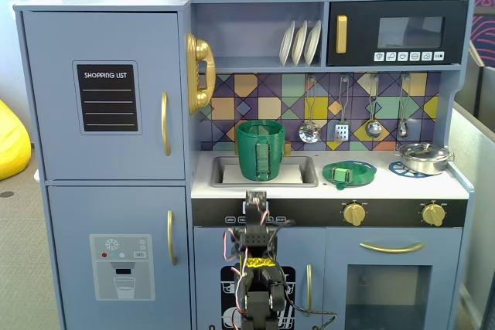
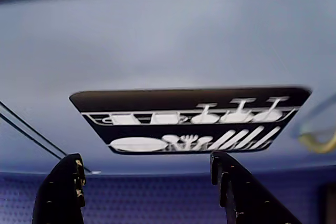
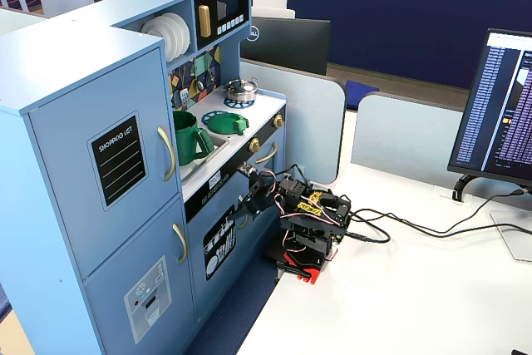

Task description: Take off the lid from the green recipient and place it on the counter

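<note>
The green recipient point(image 1: 261, 150) stands upright in the sink with no lid on it; it also shows in the other fixed view point(image 3: 189, 137). The green lid point(image 1: 349, 173) lies flat on the white counter just right of the sink, seen too from the side point(image 3: 226, 123). My gripper point(image 1: 256, 195) is low in front of the kitchen, below the counter edge, apart from both point(image 3: 249, 186). In the wrist view the gripper point(image 2: 147, 162) is open and empty, facing the blue dishwasher door point(image 2: 173, 40) with its black dish picture.
A silver pot point(image 1: 424, 158) sits on the hob at the counter's right end. The sink point(image 1: 224, 179) holds the recipient. Ladles hang on the tiled back wall point(image 1: 340, 113). The arm's base stands on a white desk point(image 3: 399, 288) with cables and a monitor point(image 3: 507, 114).
</note>
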Robot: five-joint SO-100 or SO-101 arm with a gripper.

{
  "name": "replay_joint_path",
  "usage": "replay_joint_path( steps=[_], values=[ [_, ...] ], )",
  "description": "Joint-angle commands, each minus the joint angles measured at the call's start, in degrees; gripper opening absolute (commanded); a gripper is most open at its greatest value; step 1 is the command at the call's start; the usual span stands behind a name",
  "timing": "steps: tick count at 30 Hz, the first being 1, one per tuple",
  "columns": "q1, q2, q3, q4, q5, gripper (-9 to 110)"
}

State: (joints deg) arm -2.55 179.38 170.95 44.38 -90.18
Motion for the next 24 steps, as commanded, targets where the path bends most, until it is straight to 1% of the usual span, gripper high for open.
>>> replay_joint_path(
  steps=[1, 5, 11, 17, 20, 24],
  values=[
    [-0.4, 0.5, 0.7, -2.5, 4.0, 23],
    [-0.2, 0.0, 0.7, 1.2, 4.0, 20],
    [0.4, 2.6, 0.8, 18.5, 3.6, 18],
    [1.1, 2.7, 0.8, 32.7, -3.5, 18],
    [1.9, 2.7, 0.8, 40.2, -12.7, 18],
    [2.9, 2.7, 0.8, 43.2, 4.7, 18]
  ],
)
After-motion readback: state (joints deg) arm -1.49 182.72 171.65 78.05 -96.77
